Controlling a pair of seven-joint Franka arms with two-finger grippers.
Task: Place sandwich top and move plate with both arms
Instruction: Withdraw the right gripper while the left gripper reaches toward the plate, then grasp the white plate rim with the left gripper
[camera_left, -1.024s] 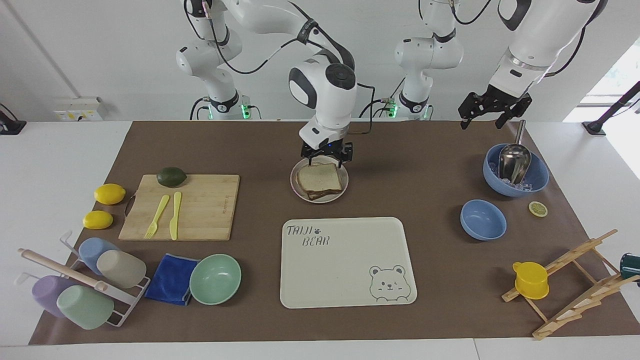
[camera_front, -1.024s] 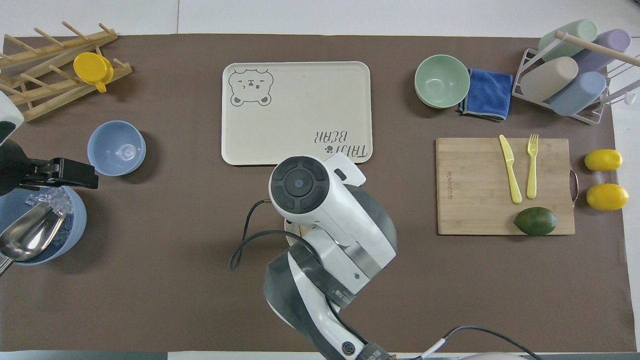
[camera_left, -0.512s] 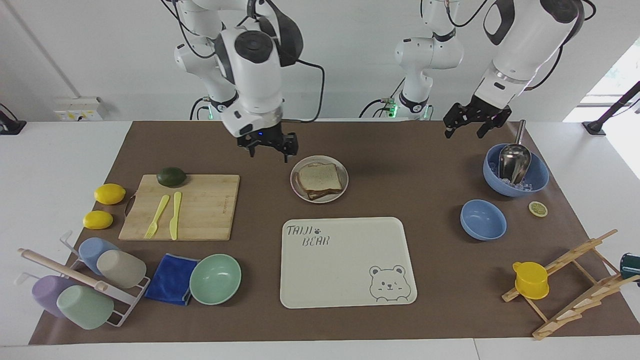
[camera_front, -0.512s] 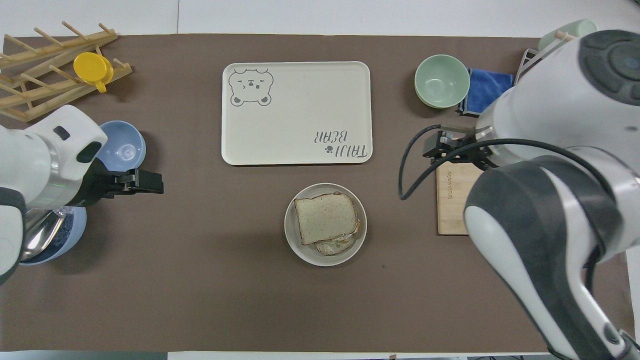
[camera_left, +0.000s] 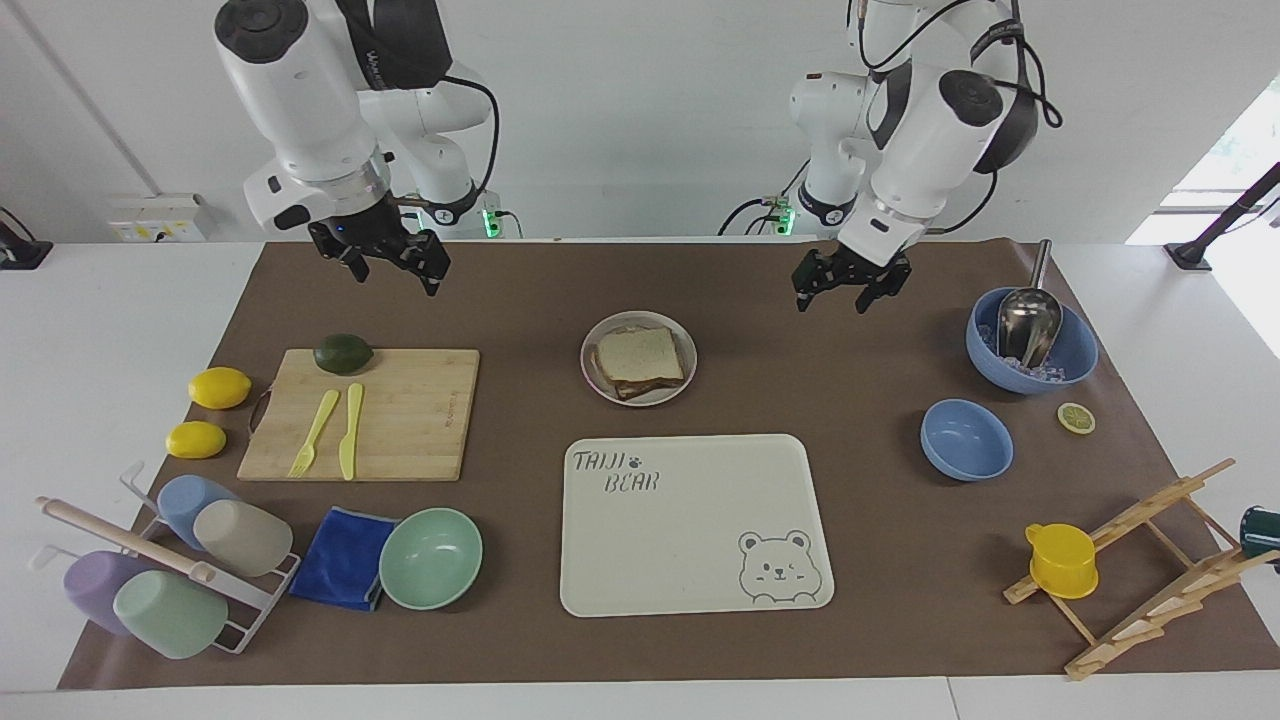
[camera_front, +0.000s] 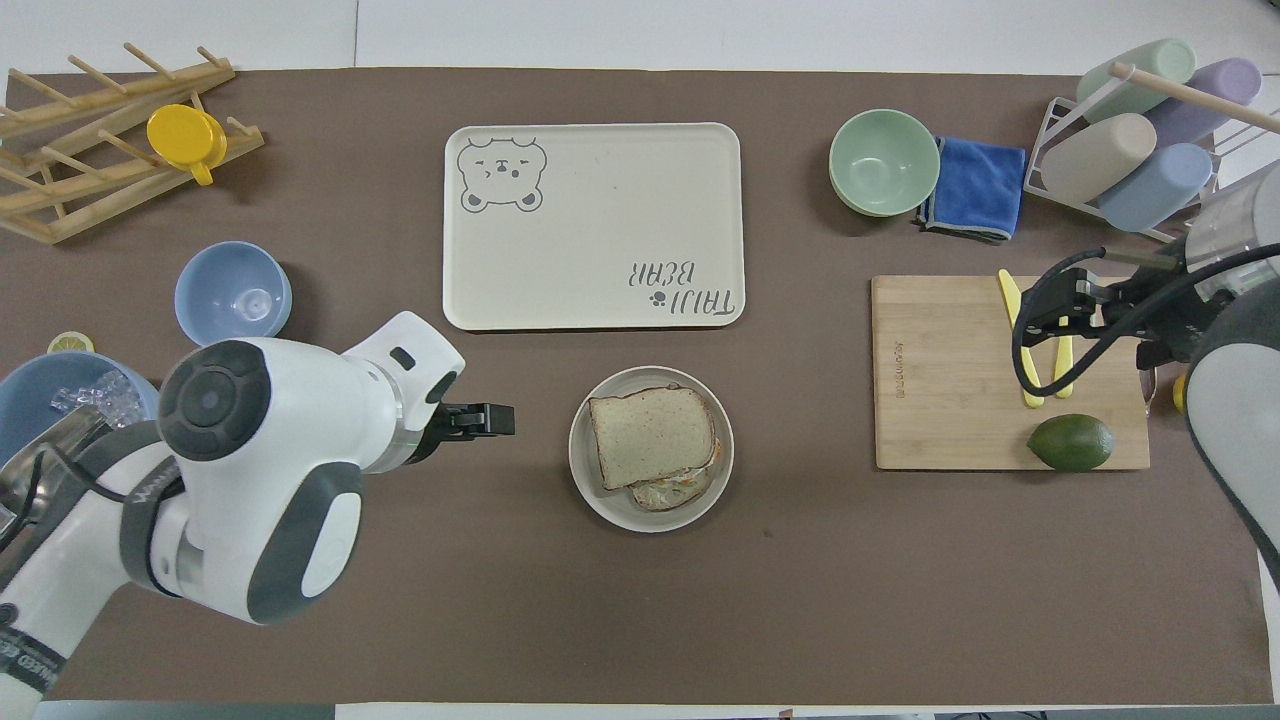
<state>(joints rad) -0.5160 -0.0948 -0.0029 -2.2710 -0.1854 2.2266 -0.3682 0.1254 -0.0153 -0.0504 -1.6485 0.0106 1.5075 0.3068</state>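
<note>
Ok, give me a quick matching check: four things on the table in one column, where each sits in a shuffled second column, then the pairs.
1. sandwich top
2. avocado
3. metal scoop
4. yellow cup

A. on the wooden rack
B. on the cutting board
C. in the bowl of ice
D. on the plate

Pairs: 1-D, 2-B, 3-C, 4-A

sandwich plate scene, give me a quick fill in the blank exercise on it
1. The sandwich top lies on the round ____.
2. The plate sits nearer to the robots than the bear-printed ____.
3. On the cutting board, beside the yellow fork lies a yellow ____.
4. The metal scoop stands in a blue ____.

Missing words: plate; tray; knife; bowl
</note>
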